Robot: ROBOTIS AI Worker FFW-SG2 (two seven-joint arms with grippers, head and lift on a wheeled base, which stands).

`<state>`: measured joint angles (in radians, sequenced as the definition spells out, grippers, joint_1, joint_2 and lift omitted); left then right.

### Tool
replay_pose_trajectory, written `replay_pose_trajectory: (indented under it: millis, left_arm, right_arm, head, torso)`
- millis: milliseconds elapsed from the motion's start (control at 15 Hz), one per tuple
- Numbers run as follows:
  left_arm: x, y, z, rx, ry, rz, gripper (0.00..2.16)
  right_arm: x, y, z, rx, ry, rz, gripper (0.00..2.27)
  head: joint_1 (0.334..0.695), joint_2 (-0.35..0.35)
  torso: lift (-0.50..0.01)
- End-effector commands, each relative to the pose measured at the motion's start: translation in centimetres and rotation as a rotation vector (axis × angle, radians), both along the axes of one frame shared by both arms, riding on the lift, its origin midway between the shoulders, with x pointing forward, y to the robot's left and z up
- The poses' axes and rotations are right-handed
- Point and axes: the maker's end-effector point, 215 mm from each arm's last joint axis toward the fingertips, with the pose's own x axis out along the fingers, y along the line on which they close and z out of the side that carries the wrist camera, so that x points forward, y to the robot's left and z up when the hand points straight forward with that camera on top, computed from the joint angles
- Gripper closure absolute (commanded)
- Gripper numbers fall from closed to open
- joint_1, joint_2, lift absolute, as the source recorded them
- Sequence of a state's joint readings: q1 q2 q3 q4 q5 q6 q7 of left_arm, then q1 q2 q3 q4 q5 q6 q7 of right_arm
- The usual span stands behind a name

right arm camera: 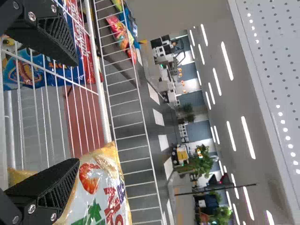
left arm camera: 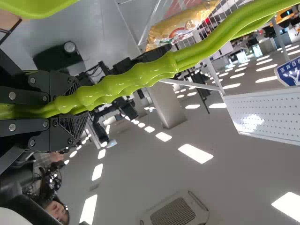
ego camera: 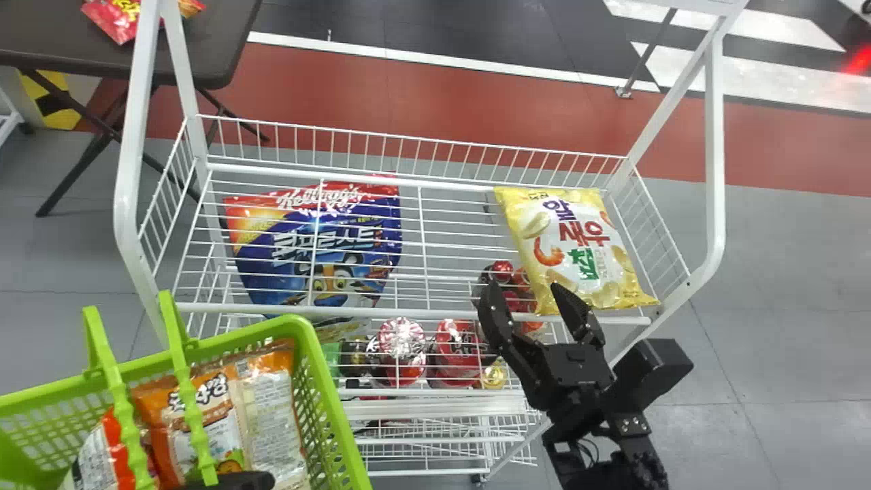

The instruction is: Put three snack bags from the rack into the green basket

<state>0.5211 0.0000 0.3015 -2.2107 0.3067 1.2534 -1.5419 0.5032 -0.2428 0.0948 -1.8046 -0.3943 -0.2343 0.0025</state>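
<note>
Right gripper (ego camera: pixel 524 289): fingers apart, at the near edge of the yellow bag (ego camera: pixel 575 245); contact, cannot tell.
Left gripper (ego camera: pixel 250 480): clamped on the handles (ego camera: pixel 187 401) of the basket (ego camera: pixel 333 415).
Yellow bag: right side of the rack (ego camera: pixel 422 182), upper shelf, slightly tilted.
Blue bag (ego camera: pixel 320 248): same shelf, left side.
Basket contents: orange bag (ego camera: pixel 180 401), red-white bag (ego camera: pixel 102 452) beside it.
Table (ego camera: pixel 224 41): red bag (ego camera: pixel 116 20) on top, beyond rack's left end.
</note>
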Motion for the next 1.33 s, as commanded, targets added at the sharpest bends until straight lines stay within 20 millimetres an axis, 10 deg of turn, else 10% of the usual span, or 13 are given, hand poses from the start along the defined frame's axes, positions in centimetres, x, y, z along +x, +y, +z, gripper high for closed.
replay_pose_trajectory:
  millis: [0,1267]
  left_arm:
    - [-0.07,-0.13,0.06,-0.006,-0.001,-0.001,2.15]
    - [-0.25,-0.20,-0.19,-0.003,0.008,0.000,2.15]
  right_arm:
    - [-0.59,0.09,-0.27,-0.002,0.000,0.000,0.08]
    - [-1.06,0.57,-0.52,0.001,0.004,0.008,0.09]
  head:
    - [0.695,-0.250]
    - [0.695,-0.249]
  torso:
    - [0.000]
    - [0.000]
